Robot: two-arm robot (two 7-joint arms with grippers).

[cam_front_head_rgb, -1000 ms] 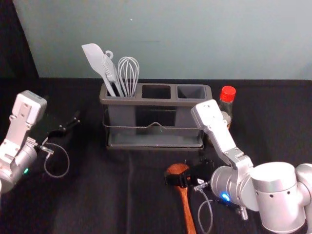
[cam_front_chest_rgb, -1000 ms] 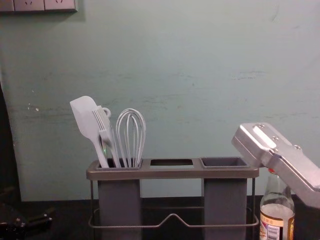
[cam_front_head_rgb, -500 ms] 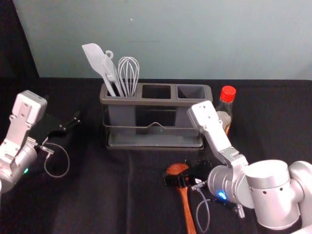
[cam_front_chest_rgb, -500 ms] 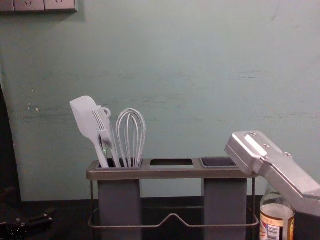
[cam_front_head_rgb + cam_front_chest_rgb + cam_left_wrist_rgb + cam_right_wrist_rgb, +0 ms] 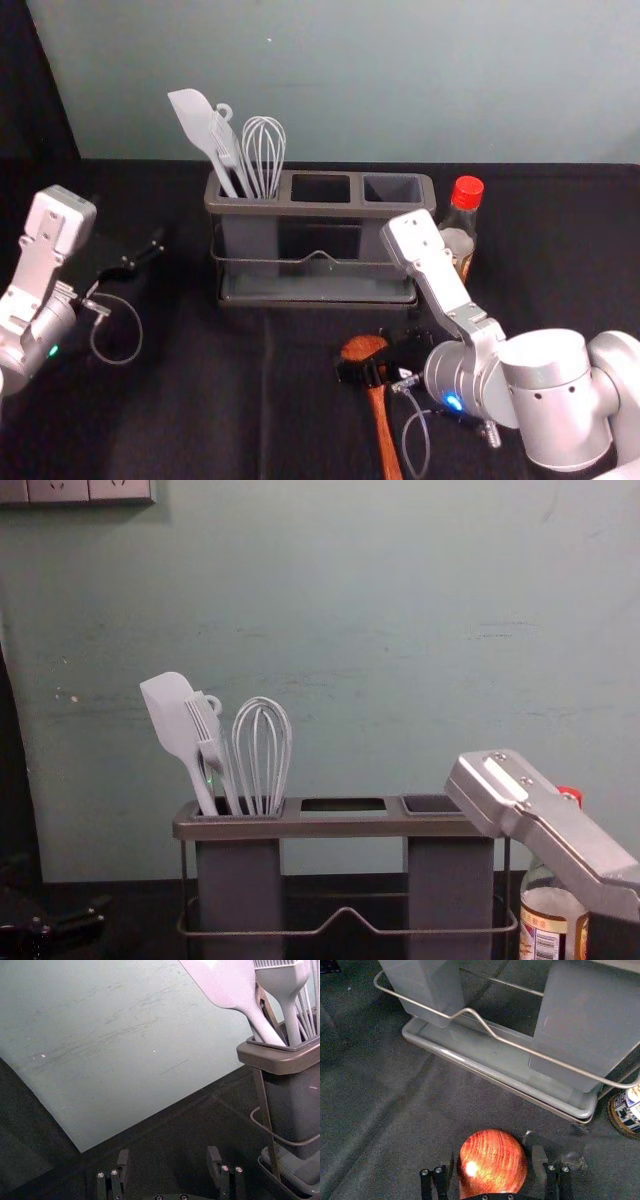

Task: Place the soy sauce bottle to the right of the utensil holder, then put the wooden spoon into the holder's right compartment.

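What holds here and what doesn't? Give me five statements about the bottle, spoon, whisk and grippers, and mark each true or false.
1. The soy sauce bottle stands to the right of the utensil holder. True.
2. The right gripper has its fingers on either side of the head of the wooden spoon. True.
3. The spoon is in the right compartment. False: it is outside, in front of the holder.
4. The whisk stands in the middle compartment. False: it is in the left one.
5. The left gripper is open. True.
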